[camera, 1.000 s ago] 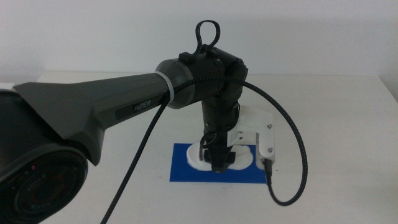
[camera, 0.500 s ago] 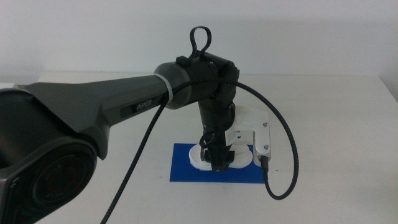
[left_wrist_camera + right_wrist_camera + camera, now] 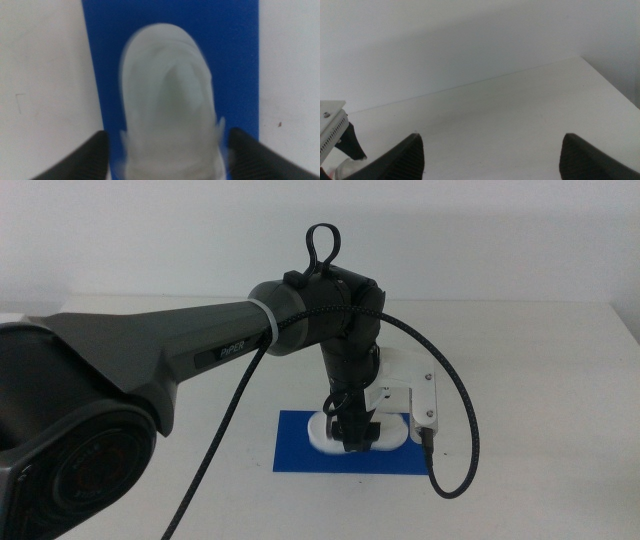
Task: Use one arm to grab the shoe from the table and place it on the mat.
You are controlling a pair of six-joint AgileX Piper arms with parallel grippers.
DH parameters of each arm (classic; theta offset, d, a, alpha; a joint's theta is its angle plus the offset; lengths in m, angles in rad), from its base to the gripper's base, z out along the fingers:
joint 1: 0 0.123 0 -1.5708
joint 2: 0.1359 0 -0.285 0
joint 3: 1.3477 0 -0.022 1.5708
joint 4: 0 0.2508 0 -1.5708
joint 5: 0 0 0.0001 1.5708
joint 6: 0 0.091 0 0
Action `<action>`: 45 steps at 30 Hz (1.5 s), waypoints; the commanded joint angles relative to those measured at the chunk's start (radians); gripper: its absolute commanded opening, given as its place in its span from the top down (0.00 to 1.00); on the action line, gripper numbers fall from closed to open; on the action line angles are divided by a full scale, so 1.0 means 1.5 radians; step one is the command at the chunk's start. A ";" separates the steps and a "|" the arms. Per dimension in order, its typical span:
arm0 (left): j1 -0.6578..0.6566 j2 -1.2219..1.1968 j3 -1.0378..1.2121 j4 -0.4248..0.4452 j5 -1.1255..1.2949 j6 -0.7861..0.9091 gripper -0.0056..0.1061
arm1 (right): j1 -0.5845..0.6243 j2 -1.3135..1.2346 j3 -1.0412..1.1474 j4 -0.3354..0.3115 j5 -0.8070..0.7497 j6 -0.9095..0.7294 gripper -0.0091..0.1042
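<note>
The white shoe [image 3: 392, 436] lies flat on the blue mat [image 3: 298, 452] near the table's [image 3: 560, 380] front middle. The left arm [image 3: 200, 350] reaches in from the left and points straight down over the shoe. Its gripper [image 3: 353, 442] straddles the shoe's middle. In the left wrist view the shoe [image 3: 170, 95] is blurred, lies on the mat [image 3: 235, 50], and sits between the open jaws of the left gripper [image 3: 167, 134] with a small gap on each side. The straps do not show. The right gripper [image 3: 491, 137] is open and empty over bare table [image 3: 520, 110], out of the middle view.
A white camera bracket [image 3: 426, 402] and a looping black cable [image 3: 470, 420] hang off the left wrist, right of the shoe. The bracket's edge also shows in the right wrist view [image 3: 330, 125]. A pale wall stands behind the table.
The left arm has shifted slightly, its cable loop moving left. The shoe sits in about the same place on the mat. Almost nothing differs over the last half second.
</note>
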 commanded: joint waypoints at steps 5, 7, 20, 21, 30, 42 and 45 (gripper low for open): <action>0.001 -0.004 -0.004 -0.006 0.006 0.000 0.11 | 0.001 -0.003 0.002 -0.006 -0.006 -0.002 0.22; 0.001 -0.005 -0.004 -0.006 0.017 0.000 0.11 | 0.001 -0.003 0.002 -0.006 -0.006 -0.002 0.22; 0.068 -0.222 -0.128 -0.027 0.139 -0.193 0.11 | 0.001 -0.003 0.002 -0.006 -0.006 -0.002 0.22; 0.081 -0.243 -0.125 -0.043 0.139 -0.202 0.11 | 0.001 -0.003 0.002 -0.006 -0.006 -0.002 0.22; 0.332 -0.514 0.135 -0.296 0.084 -0.196 0.11 | 0.001 -0.003 0.002 -0.006 -0.006 -0.002 0.22; 0.417 -0.873 0.618 -0.478 -0.272 -0.174 0.11 | 0.001 -0.003 0.002 -0.006 -0.006 -0.002 0.22; 0.417 -0.963 0.699 -0.478 -0.325 -0.174 0.11 | 0.001 -0.003 0.002 -0.006 -0.006 -0.002 0.22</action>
